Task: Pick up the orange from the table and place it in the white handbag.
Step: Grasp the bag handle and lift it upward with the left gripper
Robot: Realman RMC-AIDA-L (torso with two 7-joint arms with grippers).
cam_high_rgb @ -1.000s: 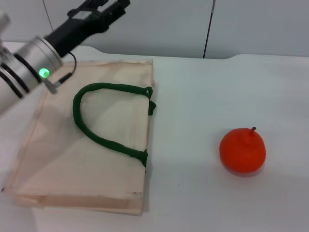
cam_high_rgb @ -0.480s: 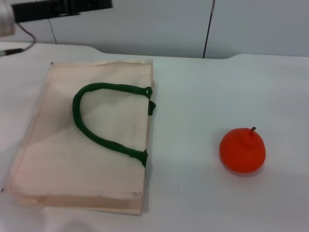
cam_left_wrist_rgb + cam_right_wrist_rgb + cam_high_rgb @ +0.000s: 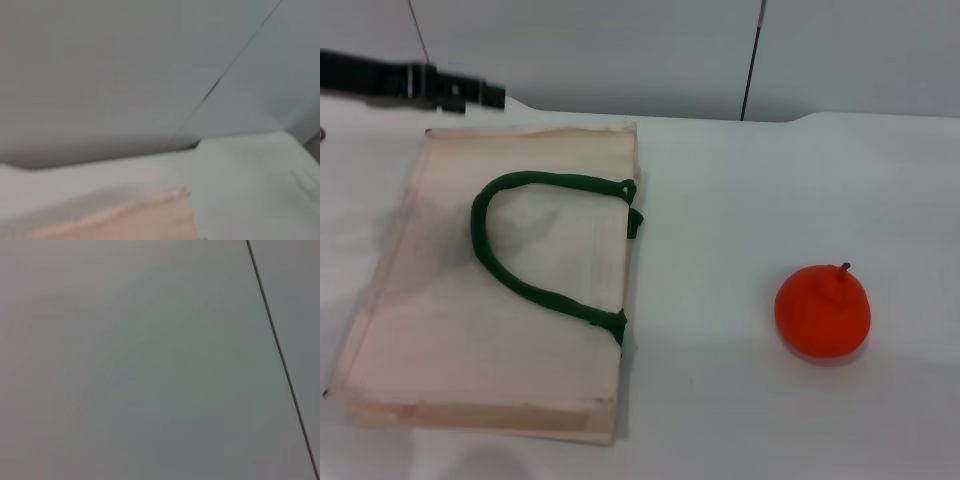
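One orange (image 3: pixel 822 311), one white handbag (image 3: pixel 500 330) and one table (image 3: pixel 740 180) were in view, together with a single gripper. The orange rested on the table at the robot's right, upright with its small brown stem uppermost, well apart from the handbag. The handbag lay flat on the table at the robot's left, its long side running away from the robot. Two dark green rope handles (image 3: pixel 520 250) were counted on it: one formed a full loop across the upper cloth face, and a short end of a second showed at the bag's right edge, beside small green tabs. The left gripper (image 3: pixel 470 92) appeared in the head view as a dark, blurred bar above the far left corner of the handbag, pointing toward the robot's right, clear of the cloth. Its jaws could not be resolved, so whether they stood apart or closed could not be told; nothing was seen held in them. The orange lay far from this gripper, across the full width of the handbag and a stretch of bare table. The left wrist view showed one corner of the handbag (image 3: pixel 125 220), the table edge and a grey wall panel (image 3: pixel 100 75). The right wrist view showed only wall panel with one dark seam. No brand, label or legible writing appeared on any item.
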